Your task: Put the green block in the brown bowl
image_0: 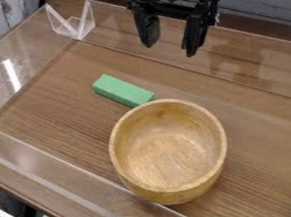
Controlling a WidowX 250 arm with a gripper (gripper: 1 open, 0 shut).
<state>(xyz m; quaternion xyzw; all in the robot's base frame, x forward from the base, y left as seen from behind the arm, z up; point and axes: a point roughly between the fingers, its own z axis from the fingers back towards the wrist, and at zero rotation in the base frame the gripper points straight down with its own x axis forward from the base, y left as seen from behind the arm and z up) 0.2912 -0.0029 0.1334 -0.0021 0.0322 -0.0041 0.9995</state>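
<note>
block [123,89] behind-left of bowl [169,150] — just apart

No readable text or labels anywhere.

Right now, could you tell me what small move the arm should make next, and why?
Probably shift the gripper toward the green block and lower over it. Its fingers are open and empty, hanging above the table behind the block, which lies flat on the wood just outside the brown bowl. The bowl holds nothing.
</note>
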